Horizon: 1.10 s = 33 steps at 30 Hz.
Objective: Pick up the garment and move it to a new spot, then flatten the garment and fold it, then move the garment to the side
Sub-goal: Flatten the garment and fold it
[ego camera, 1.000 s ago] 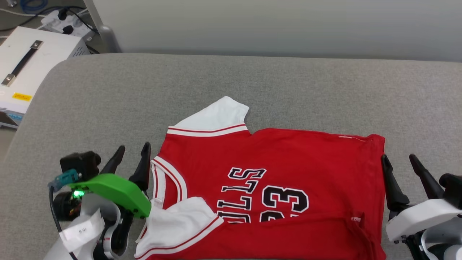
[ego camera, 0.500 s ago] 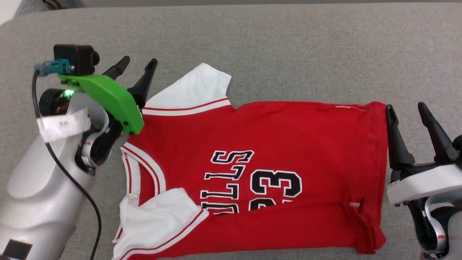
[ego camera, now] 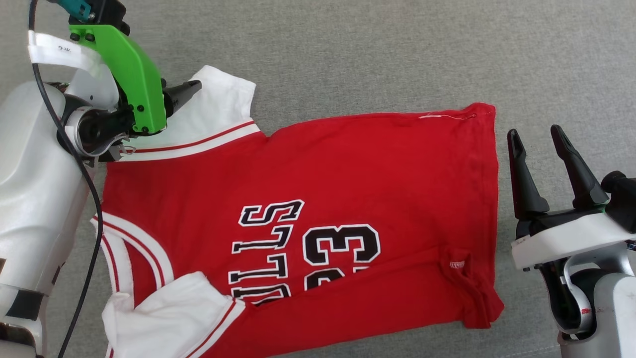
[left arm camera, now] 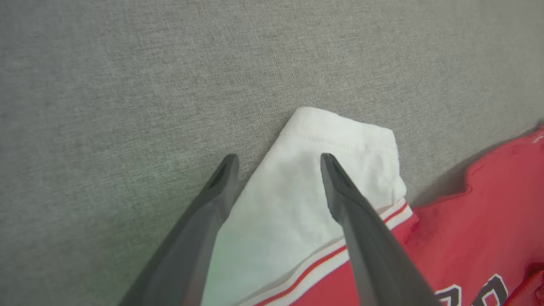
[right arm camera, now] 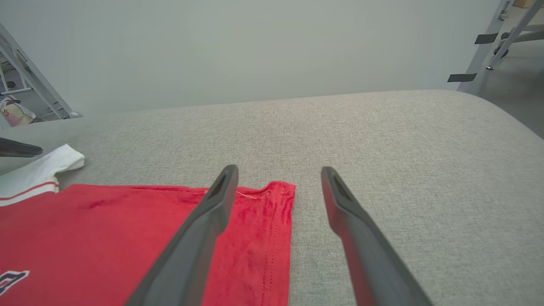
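Broadly, a grey fabric-covered surface (ego camera: pixel 377 54) spans the scene, and the red Bulls 23 jersey (ego camera: pixel 348 169) lies flat on it, neck toward the robot's left, hem toward its right. Its far white sleeve (ego camera: pixel 218 107) spreads outward, while the near sleeve (ego camera: pixel 169 318) folds over the chest. The left gripper (left arm camera: pixel 278 158) hovers with fingers spread across the far sleeve's edge, holding nothing. The right gripper (ego camera: pixel 535 132), likewise spread and empty, sits just beside the hem.
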{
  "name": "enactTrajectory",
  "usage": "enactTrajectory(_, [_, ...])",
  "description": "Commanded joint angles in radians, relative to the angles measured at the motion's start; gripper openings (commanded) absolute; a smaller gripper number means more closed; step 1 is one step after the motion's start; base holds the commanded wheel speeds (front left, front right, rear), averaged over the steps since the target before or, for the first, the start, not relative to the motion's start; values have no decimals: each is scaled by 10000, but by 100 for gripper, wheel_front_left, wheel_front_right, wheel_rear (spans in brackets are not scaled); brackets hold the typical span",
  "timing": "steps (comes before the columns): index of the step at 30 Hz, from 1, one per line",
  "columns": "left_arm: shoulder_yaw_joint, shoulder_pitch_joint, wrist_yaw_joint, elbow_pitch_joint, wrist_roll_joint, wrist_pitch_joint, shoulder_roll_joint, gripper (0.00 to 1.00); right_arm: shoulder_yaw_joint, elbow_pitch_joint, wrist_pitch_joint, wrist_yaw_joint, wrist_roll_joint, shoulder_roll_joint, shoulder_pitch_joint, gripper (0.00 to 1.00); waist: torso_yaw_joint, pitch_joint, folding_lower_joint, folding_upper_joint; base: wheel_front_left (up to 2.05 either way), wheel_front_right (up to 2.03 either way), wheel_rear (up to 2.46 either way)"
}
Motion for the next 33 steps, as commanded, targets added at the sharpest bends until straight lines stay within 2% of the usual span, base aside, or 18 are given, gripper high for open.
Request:
enactTrajectory(1, [-91,-260,-81,178,-43,189,51,100,31,100,-116,-4,134,21,-166,100,-460,430,-2,0,0,0,0])
enactTrajectory(12, [-970,-238,-206,1675,231,1312,116,100,121,660,-349,-4,576,130,-347,100,-887,617,-2,0,0,0,0])
enactTrajectory(13, [-1007,-212,-190,1801,254,1307,88,68,127,679,-354,-4,609,134,-366,100,-900,616,-2,0,0,0,0])
enactTrajectory(15, [-1165,-140,-168,2048,305,1513,30,19,129,744,-346,-4,727,137,-401,100,-900,596,-2,0,0,0,0])
enactTrajectory(16, [-1189,-109,-170,2122,280,1542,-34,0,125,770,-340,-4,773,132,-411,100,-890,579,-2,0,0,0,0])
enactTrajectory(20, [-1227,-57,-187,2299,261,1318,-243,0,91,887,-239,-4,931,58,-408,100,-780,410,-2,0,0,0,0])
enactTrajectory(25, [-1207,-294,-220,2172,482,543,-256,0,65,1192,317,-4,1477,-266,-593,100,-502,-16,-2,0,0,0,0])
enactTrajectory(29, [-1192,-436,-238,1908,654,-30,-231,0,34,1734,1069,-4,2049,-751,-989,100,-210,-414,-2,0,0,0,0])
enactTrajectory(33, [-1212,-498,-257,1517,755,-449,-268,0,147,2527,2276,-4,2602,-1361,-1550,100,164,-717,-2,0,0,0,0])
